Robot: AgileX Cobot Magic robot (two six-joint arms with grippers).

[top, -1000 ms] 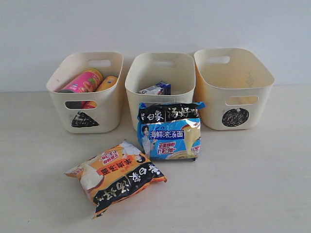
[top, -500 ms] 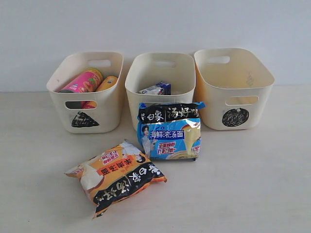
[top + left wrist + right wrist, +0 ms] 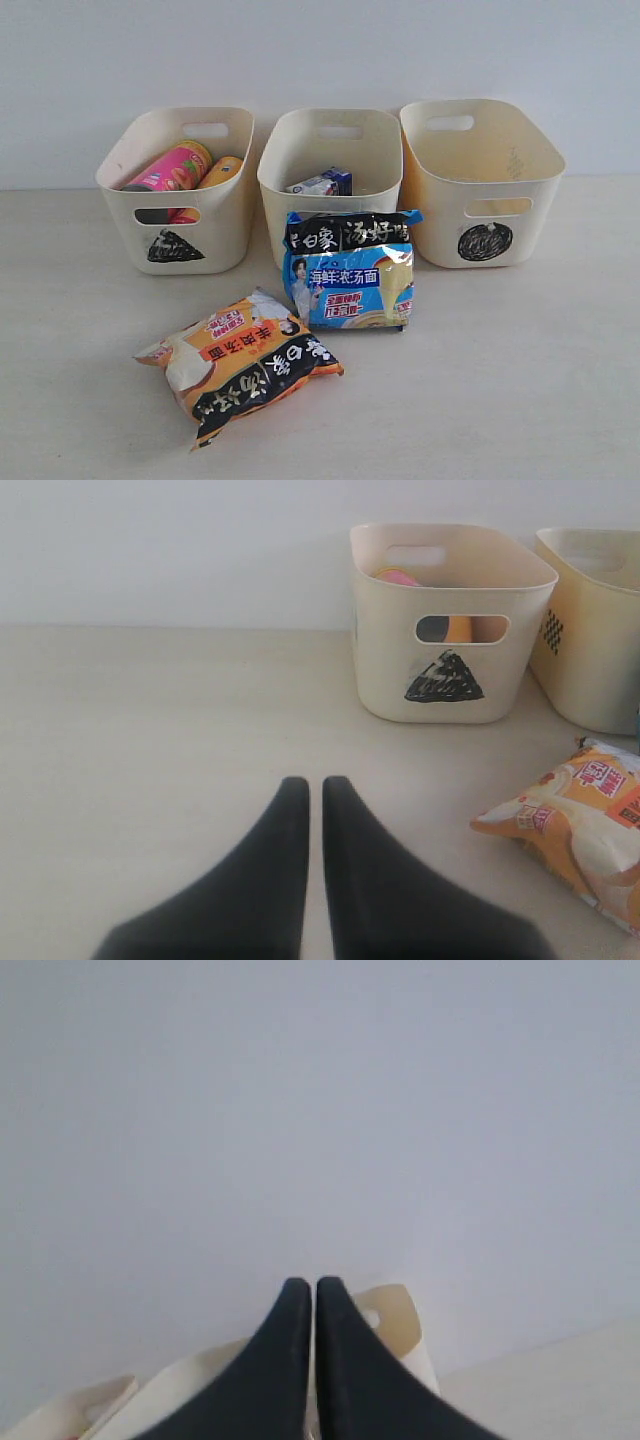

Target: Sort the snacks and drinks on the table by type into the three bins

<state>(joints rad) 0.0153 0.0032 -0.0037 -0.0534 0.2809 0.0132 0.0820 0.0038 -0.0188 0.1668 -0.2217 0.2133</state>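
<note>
Three cream bins stand in a row: the triangle bin holds the pink tube and the yellow tube; the middle bin holds the white-and-blue carton; the circle bin looks empty. The dark purple carton is hidden. The blue-and-black noodle packet leans against the middle bin, hiding its mark. The orange-and-black packet lies in front. No gripper shows in the exterior view. My left gripper is shut and empty over bare table, left of the triangle bin and the orange packet. My right gripper is shut, raised before a bin.
A plain white wall runs behind the bins. The pale table stretches wide in front and to both sides of the packets.
</note>
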